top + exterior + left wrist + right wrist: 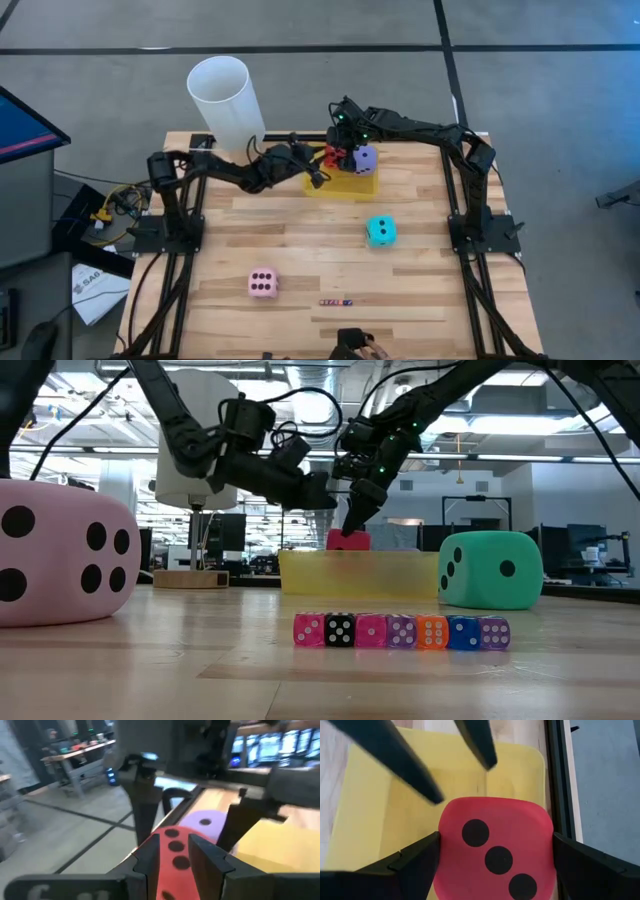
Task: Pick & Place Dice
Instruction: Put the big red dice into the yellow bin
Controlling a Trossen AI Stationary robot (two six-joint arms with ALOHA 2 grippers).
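Note:
The red die (495, 855) is held in my right gripper over the yellow tray (340, 188) at the table's far middle, three pips up. Its top (348, 541) shows above the tray wall. The purple die (366, 157) sits in the tray just right of it. My right gripper (496, 835) slants down over the red die, open wide, one fingertip at each side of its top. My left gripper (468, 785) reaches in level from the left. Its fingers stand a little apart with nothing between them, and its tips hover just above the red die's left part (330, 532). My right gripper has its fingertips (432, 845) beside two opposite edges of the red die's top face (445, 840), slanting down from the right. The die shows no dent and is held up off the tray floor.
The cyan die (380, 231) lies right of centre and the pink die (263, 284) near left. A row of tiny dice (337, 301) sits by the near edge. A white cylinder (225, 100) stands at the far left. A person's hand (355, 345) shows at the near edge.

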